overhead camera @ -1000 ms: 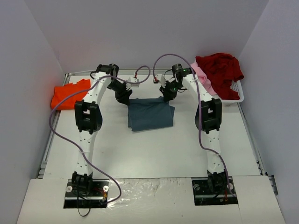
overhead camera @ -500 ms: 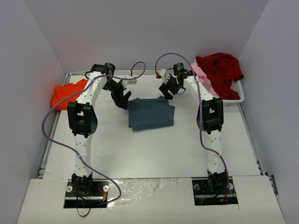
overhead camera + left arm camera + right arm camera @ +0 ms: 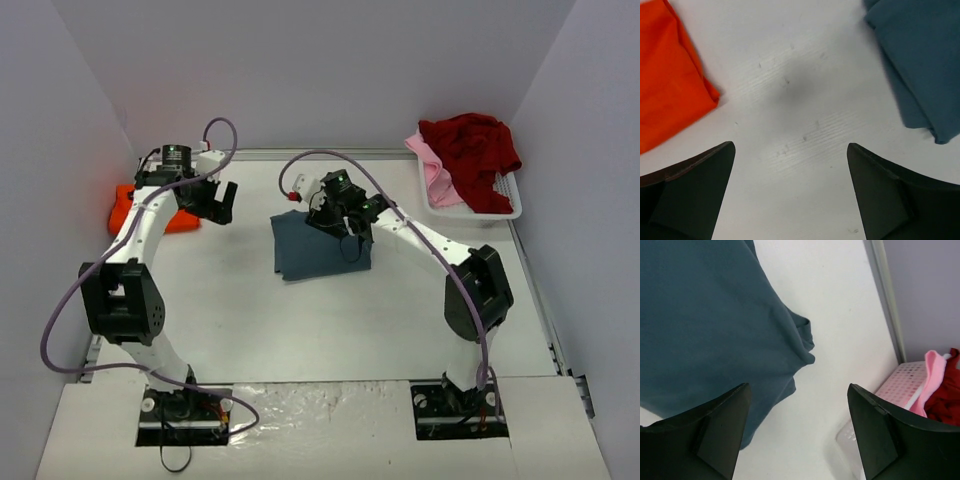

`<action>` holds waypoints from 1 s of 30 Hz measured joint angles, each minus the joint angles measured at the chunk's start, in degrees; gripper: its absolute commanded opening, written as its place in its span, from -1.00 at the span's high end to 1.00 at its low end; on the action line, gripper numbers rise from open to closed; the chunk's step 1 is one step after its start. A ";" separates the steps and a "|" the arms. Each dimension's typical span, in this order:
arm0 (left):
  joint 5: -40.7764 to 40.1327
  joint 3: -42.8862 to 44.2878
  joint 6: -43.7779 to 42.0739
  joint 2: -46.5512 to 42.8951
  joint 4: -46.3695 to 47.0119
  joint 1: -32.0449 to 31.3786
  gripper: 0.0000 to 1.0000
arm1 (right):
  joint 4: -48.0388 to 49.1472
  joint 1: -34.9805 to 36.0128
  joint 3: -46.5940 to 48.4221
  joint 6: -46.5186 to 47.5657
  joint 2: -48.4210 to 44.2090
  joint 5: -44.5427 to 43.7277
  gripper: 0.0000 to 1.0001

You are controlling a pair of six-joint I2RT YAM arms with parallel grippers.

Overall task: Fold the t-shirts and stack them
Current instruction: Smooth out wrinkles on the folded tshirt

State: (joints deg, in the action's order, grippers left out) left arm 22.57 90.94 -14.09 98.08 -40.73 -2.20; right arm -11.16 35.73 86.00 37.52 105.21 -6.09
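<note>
T-shirts lie in three places around our two grippers. Our left gripper (image 3: 790,145) hangs with its jaws spread wide and nothing between them, over a bare stretch of the white table (image 3: 300,330). Ahead of it and to its left lies the bright orange t-shirt (image 3: 665,80), flat on the table. Ahead and to its right is a folded edge of the slate blue-grey t-shirt (image 3: 320,255). It touches neither.

Our right gripper (image 3: 797,386) is released too, jaws apart and empty, and it hovers over one corner of the blue-grey shirt. The cloth fills the space below and to the left of its fingers, with bare table to their right. We cannot tell whether the fingertips touch the cloth. The shirt itself lies folded in a rough rectangle.

Farther off, ahead and to the right of that gripper, stands the white basket (image 3: 505,208). The dark red t-shirt (image 3: 470,145) is heaped in it, and the pale pink t-shirt (image 3: 430,165) drapes over the rim nearest the gripper.
</note>
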 measured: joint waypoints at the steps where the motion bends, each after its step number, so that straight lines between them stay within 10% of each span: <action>1: -1.62 -2.58 0.76 -0.02 1.20 0.13 -0.89 | 1.99 1.97 -1.27 0.22 -0.48 -2.38 -0.48; 19: -10.58 -19.52 4.26 -7.17 9.88 1.92 -0.89 | 35.12 8.55 -16.06 15.61 17.05 -37.09 -0.53; 30: -10.14 -19.61 4.61 -7.56 11.15 4.24 -0.89 | 39.32 11.56 -15.98 19.15 19.15 -43.60 -0.57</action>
State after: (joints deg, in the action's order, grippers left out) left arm 12.43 71.33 -9.47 90.52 -29.58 2.04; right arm 28.16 47.29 70.02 56.66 124.36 -49.69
